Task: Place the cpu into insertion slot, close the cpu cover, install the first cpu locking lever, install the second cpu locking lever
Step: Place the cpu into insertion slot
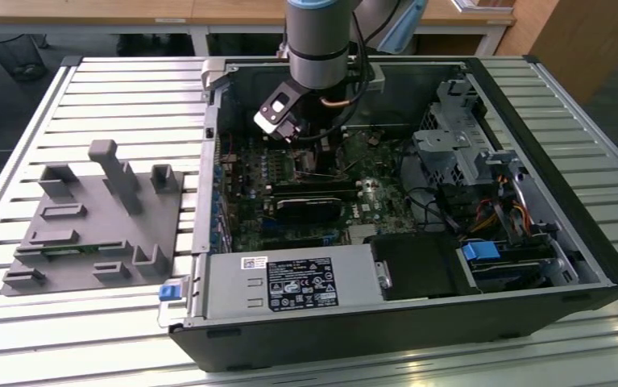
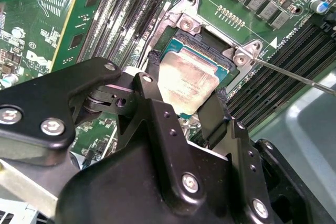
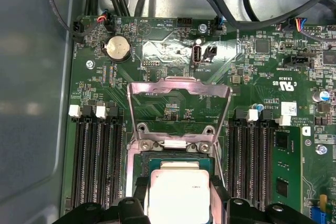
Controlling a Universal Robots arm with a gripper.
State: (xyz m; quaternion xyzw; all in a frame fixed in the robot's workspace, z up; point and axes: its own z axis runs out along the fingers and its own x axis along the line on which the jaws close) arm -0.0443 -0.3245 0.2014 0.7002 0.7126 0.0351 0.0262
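1. The step in hand is, by judgement, the placing of the cpu (image 2: 186, 82) into the insertion slot (image 2: 202, 38). The gripper (image 2: 184, 95) has its two black fingers (image 2: 152, 77) clamped on opposite edges of the chip.
2. In both wrist views the cpu lies directly over the slot, with its metal top up. Whether it is already seated or only just above the slot cannot be told.
3. The cpu cover (image 3: 178, 83) stands open, tipped away from the slot, so it does not block the way down.
4. To do this well, the chip should be level and its edges parallel with the slot's silvery rim, because a tilted corner could probably damage the contacts.
5. The lowering should be slow and without pressing, so that the chip goes in by its own fit.
6. The thin metal rod (image 2: 294, 74) beside the slot is apart from the fingers, and it is wise to avoid touching it.
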